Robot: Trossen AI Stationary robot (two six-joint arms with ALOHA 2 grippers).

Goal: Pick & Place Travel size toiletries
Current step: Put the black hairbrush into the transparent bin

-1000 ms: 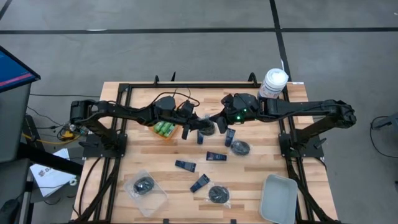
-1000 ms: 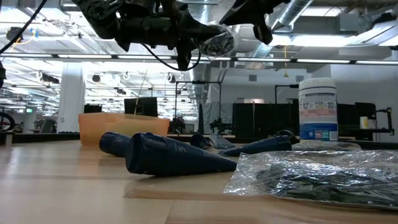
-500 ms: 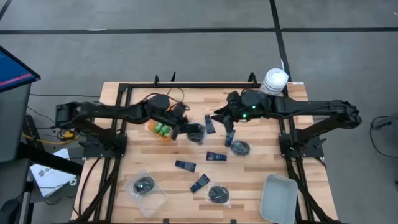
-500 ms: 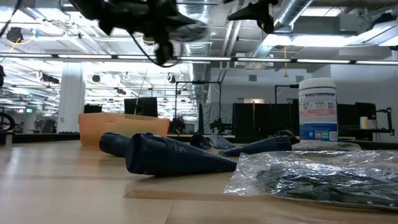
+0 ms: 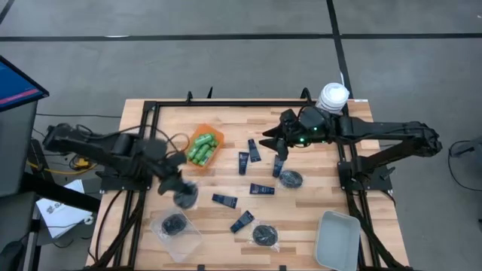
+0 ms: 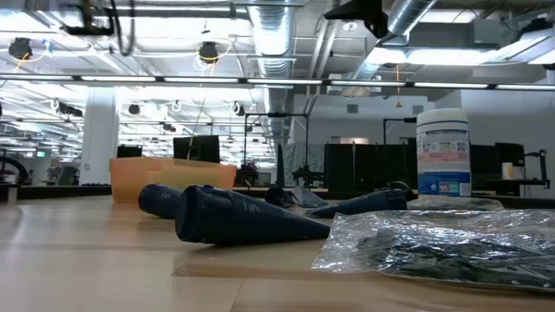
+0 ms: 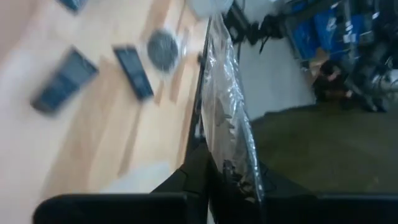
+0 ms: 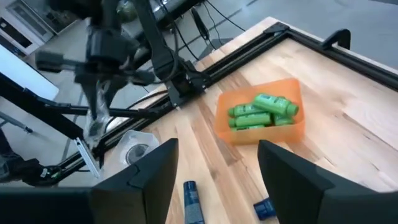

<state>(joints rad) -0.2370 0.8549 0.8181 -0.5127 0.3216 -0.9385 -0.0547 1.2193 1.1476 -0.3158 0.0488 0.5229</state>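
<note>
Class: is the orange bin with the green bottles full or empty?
Partly full. The orange bin holds several green bottles lying on their sides in a pile, with room left around them.

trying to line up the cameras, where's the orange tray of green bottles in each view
High view: orange tray, upper middle of the table.
Low view: far left, behind the navy tubes.
Left wrist view: not in it.
Right wrist view: centre right, on the wood.
Shared landmark: the black frame rail.
</note>
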